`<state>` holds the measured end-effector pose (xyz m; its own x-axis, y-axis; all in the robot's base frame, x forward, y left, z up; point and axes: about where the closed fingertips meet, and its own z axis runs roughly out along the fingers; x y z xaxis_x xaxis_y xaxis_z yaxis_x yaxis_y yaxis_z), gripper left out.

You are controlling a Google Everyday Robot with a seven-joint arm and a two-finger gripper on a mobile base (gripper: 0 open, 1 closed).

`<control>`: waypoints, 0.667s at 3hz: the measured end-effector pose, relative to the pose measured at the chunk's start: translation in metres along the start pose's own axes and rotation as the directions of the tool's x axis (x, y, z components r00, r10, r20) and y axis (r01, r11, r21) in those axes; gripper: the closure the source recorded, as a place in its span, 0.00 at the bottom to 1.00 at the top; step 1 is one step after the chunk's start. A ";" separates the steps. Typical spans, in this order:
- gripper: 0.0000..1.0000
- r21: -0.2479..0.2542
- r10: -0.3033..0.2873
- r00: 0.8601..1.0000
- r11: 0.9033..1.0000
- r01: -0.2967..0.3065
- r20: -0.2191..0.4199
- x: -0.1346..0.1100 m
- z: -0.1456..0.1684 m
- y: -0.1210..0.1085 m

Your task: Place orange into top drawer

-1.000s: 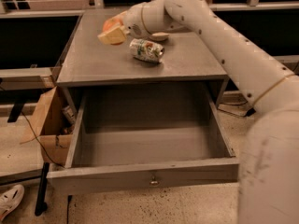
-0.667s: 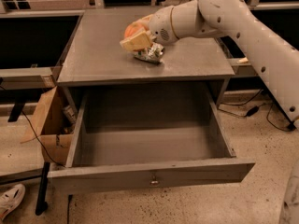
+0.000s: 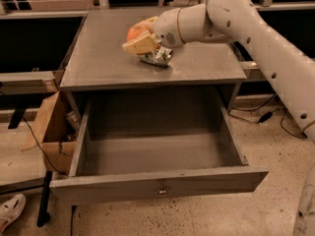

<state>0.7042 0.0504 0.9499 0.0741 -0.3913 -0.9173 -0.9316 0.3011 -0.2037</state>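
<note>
The orange point(image 3: 135, 32) is held between my gripper's cream fingers point(image 3: 140, 45). My gripper point(image 3: 138, 38) is shut on it, above the grey cabinet top point(image 3: 98, 58), just left of the drink can point(image 3: 158, 56). The white arm reaches in from the right. The top drawer point(image 3: 157, 183) stands pulled open below, its inside bare, with a small metal knob point(image 3: 161, 190) on the front panel.
A crushed green-and-silver can lies on the cabinet top under the wrist. An open cardboard box point(image 3: 51, 132) sits on the floor left of the drawer. A shoe point(image 3: 10, 215) lies at the bottom left. Dark shelves flank the cabinet.
My gripper with the orange has moved right and toward the front of the cabinet top, over the can. The arm has swung back to the right.
</note>
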 end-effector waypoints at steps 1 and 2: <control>1.00 -0.039 -0.031 0.996 0.999 0.035 0.086 -0.007 -0.002 0.027; 1.00 -0.134 -0.125 0.981 0.980 0.144 0.146 -0.005 -0.001 0.088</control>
<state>0.6215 0.0777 0.9365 0.2407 -0.2946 -0.9248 -0.9503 0.1223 -0.2863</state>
